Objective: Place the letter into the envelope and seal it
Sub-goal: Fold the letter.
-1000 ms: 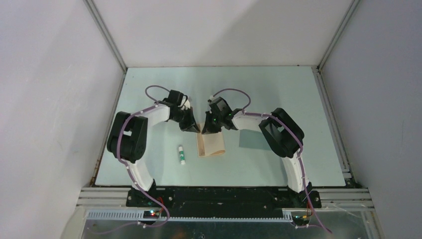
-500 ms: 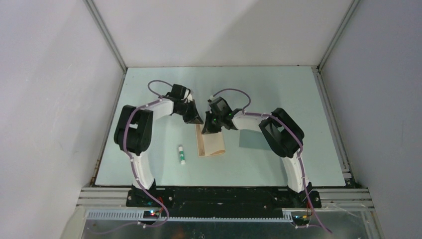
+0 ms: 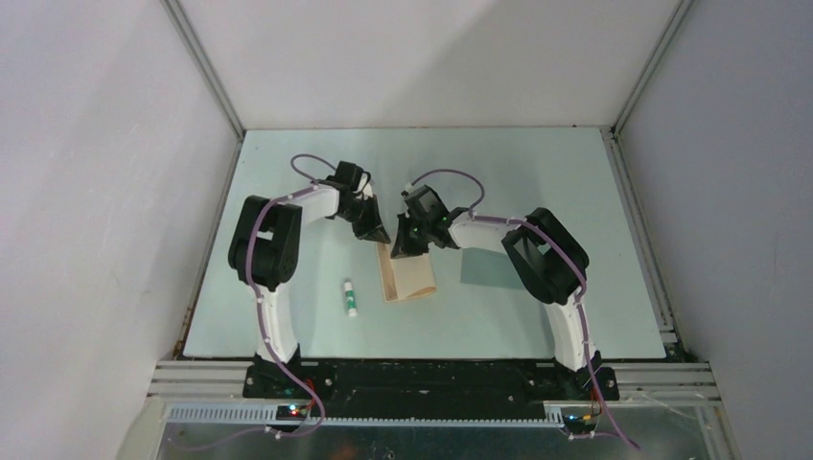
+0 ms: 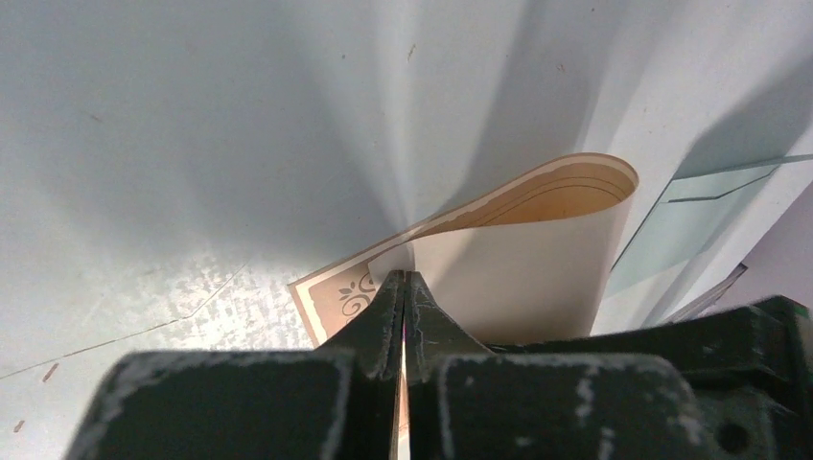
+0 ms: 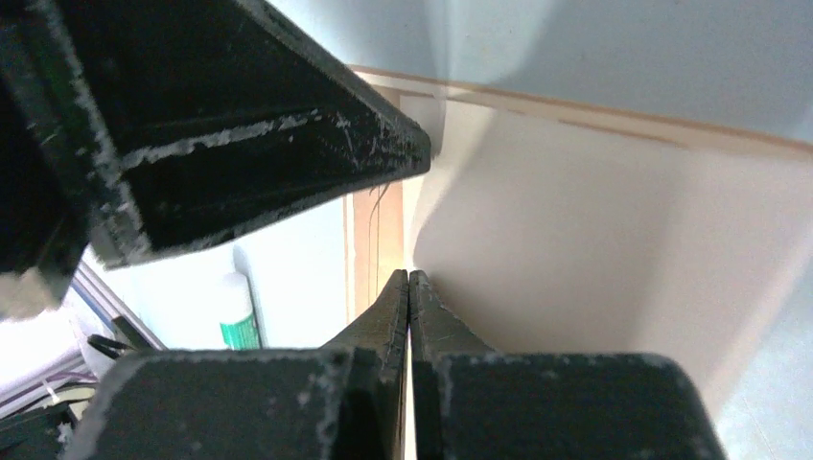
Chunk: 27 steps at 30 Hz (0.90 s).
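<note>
Your left claw [image 3: 378,234] and right claw [image 3: 397,250], both pressed together, touch the letter [image 3: 410,278]; the envelope [image 3: 484,272] lies rightward, nearer the right.

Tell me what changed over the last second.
The left pincer slid over the letter slightly farther from the bases, its elbow swinging inward. The right pincer, envelope and white stick stayed put; both pincers remain shut on the letter.

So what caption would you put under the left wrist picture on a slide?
The left end effector, closed, at the corner of a tan letter curled over itself; the envelope lies nearby.
</note>
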{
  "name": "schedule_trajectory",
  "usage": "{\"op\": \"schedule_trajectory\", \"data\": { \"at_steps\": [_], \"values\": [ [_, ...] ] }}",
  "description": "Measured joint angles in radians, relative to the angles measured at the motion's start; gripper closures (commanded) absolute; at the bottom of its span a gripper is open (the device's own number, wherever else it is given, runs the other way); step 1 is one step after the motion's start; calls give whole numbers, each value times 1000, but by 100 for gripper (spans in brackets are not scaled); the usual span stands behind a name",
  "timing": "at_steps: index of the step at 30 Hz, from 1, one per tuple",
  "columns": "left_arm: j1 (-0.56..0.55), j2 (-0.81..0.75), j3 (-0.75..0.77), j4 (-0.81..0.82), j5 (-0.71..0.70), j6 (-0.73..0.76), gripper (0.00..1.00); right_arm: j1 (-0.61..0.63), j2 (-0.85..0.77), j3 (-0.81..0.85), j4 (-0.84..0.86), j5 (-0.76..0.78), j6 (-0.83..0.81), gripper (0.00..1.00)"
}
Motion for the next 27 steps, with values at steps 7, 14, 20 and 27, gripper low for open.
{"op": "schedule_trajectory", "data": {
  "at_steps": [7,14,20,27],
  "values": [
    [0,7,21,-37,-11,28,100,-33,-187,-39,-109,51,-58,60],
    [0,10,25,-41,-10,31,100,-142,-452,-172,-63,60,-75,31],
    [0,10,25,-41,-7,46,100,-244,-404,-370,69,-118,-30,18],
    [0,10,25,-41,-5,54,100,-254,-312,-451,256,-304,89,26]
  ]
}}
